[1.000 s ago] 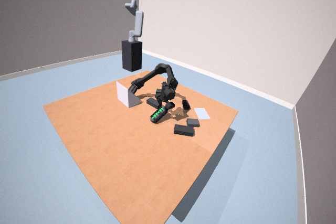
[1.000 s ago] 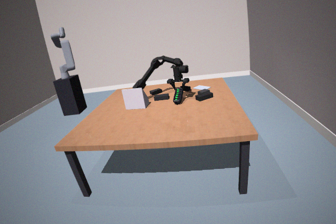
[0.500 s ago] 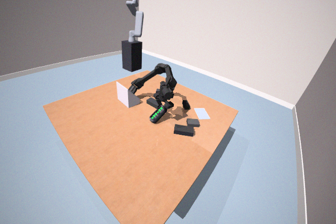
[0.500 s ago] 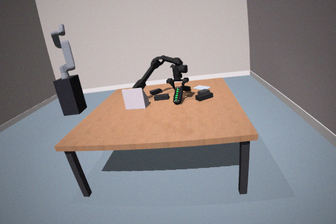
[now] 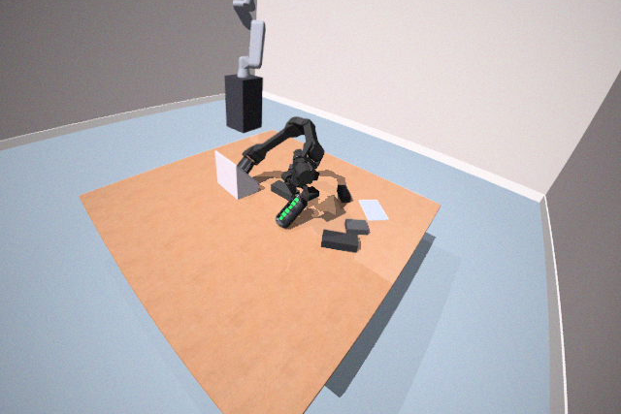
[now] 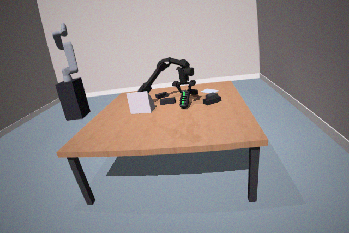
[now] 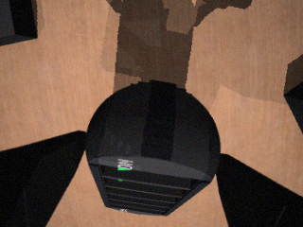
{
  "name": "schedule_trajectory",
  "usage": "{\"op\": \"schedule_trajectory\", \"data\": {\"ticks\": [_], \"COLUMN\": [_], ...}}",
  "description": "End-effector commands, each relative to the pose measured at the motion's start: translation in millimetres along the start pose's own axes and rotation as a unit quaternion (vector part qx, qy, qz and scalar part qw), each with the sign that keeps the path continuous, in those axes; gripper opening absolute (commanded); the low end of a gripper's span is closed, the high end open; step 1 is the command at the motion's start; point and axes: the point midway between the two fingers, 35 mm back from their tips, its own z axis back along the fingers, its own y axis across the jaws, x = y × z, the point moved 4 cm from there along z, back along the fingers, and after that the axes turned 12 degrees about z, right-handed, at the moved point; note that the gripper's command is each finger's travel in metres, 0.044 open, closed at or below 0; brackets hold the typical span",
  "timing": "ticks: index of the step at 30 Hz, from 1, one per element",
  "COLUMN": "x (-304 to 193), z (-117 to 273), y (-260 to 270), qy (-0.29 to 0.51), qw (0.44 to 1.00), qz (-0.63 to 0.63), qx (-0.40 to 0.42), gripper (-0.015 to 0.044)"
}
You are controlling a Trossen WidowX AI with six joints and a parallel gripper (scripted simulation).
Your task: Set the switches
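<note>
The dark grey controller unit (image 5: 284,219) (image 6: 184,106) (image 7: 153,125) is tilted, with its far rounded end raised and its switch face turned toward the exterior camera. Green shows along the row of rocker switches (image 5: 289,208) (image 6: 184,98); the setting of each is too small to tell. In the wrist view the switch face is strongly foreshortened, with a small ON mark near the rounded end. My gripper (image 5: 302,198) (image 6: 185,90) (image 7: 152,150) is shut on the unit's raised end, one finger against each side. The underside label is hidden.
A white-faced block (image 5: 226,174) (image 6: 139,102) stands beside the arm's base. Two dark blocks (image 5: 339,240) (image 5: 356,226) lie close together near a pale flat sheet (image 5: 373,209) (image 6: 209,91). Other dark blocks (image 5: 283,190) (image 5: 343,193) flank the unit. A grey arm (image 5: 256,44) stands off the bench.
</note>
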Motion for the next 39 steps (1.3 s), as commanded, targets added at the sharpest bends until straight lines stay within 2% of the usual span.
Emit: {"op": "schedule_trajectory", "data": {"ticks": [1,39], "x": [-6,-37], "z": [3,17], "y": [1,8], "qy": [-0.002,-0.040], "qw": [1.000,0.999], "qz": [-0.003,-0.002], "qx": [-0.002,-0.010], "gripper": [0.0335,0.0335]}}
